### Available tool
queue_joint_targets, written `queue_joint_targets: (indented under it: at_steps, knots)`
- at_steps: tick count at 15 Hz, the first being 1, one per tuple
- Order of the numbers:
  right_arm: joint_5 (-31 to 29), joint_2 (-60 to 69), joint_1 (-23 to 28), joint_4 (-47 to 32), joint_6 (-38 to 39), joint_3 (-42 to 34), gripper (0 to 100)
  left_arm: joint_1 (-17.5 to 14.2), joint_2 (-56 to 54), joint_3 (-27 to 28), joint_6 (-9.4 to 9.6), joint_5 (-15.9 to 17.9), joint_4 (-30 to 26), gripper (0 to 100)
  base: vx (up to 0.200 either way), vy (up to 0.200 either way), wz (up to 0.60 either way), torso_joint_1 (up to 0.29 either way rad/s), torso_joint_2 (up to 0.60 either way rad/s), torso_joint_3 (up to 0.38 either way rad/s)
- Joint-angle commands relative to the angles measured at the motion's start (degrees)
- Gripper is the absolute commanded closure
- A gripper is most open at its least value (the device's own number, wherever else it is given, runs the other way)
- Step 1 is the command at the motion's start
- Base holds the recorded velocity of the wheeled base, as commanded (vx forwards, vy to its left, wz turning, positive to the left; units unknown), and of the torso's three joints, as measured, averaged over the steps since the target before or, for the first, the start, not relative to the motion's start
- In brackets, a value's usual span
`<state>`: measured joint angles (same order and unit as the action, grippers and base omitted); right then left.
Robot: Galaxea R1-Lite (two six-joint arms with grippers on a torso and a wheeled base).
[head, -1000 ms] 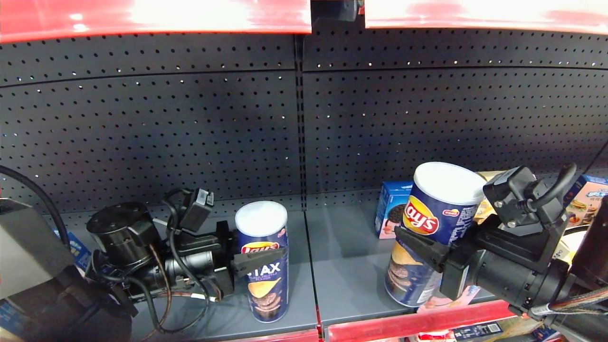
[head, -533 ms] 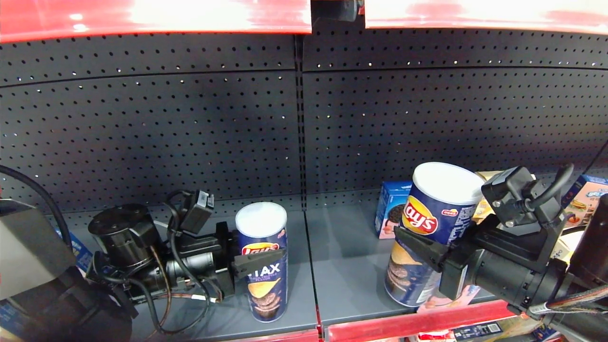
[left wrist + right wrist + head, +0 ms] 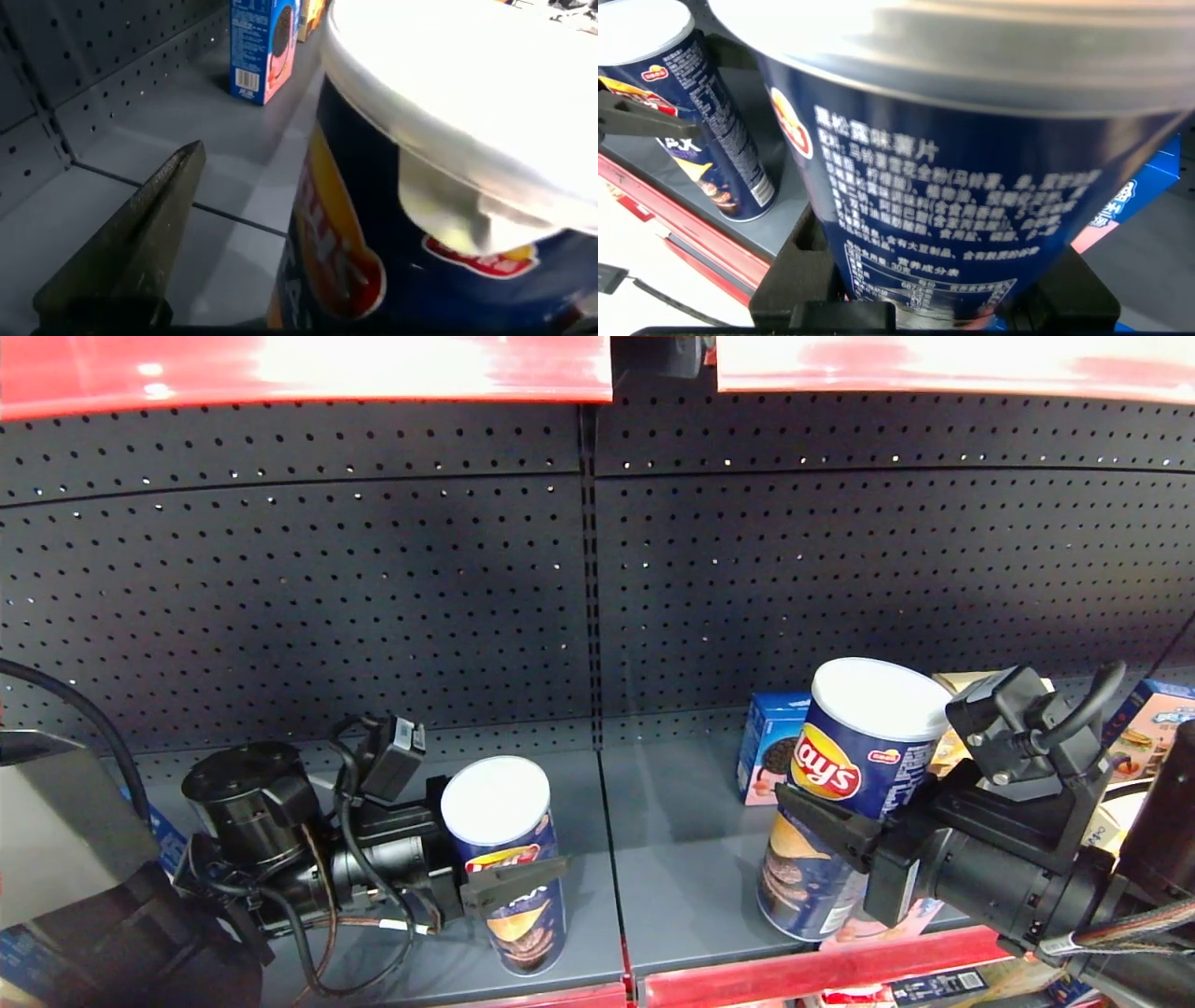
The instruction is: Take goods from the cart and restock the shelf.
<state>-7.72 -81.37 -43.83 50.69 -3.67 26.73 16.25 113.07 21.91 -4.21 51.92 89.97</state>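
Observation:
Two dark blue chip cans with white lids are at the grey shelf [image 3: 681, 859]. The left can [image 3: 509, 859] stands upright near the shelf's front edge. My left gripper [image 3: 537, 861] is open around it: the near finger crosses the can's front, and the far finger [image 3: 140, 233] stands apart from the can [image 3: 448, 187] with shelf floor between them. My right gripper [image 3: 794, 793] is shut on the second can [image 3: 854, 765], which is tilted over the right section. The right wrist view has this can [image 3: 952, 177] up close and the left can [image 3: 701, 112] beyond it.
A blue cookie box [image 3: 770, 747] stands behind the right can, also seen as the blue box [image 3: 266, 47]. More packages [image 3: 1158, 719] crowd the far right. The perforated back wall [image 3: 373, 597] and red front edge [image 3: 822, 971] bound the shelf. Bare floor lies between the cans.
The left can has settled upright from a slight tilt, its top shifting toward me and to the left, and the left gripper has sunk a little with it. The right gripper and its can have hardly moved.

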Motion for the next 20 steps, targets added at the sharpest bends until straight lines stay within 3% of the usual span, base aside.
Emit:
queue_joint_targets:
  at_steps: [1,13,20]
  knots:
    - [-0.02,-0.01,0.06,0.02,-0.02,-0.10,100,-0.52,-0.57,-0.90,-0.01,0.02,0.03,0,0.000,0.000,0.00,0.000,0.00,0.000]
    - [-0.02,-0.10,1.20,0.02,-0.02,-1.25,100,-5.53,-12.17,-11.71,0.16,0.29,0.03,0,0.000,0.000,0.00,0.000,0.00,0.000]
    - [0.07,-0.19,1.11,0.11,-0.02,-0.45,100,-13.70,-19.46,-19.45,-0.01,0.29,0.03,0,0.000,0.000,0.00,0.000,0.00,0.000]
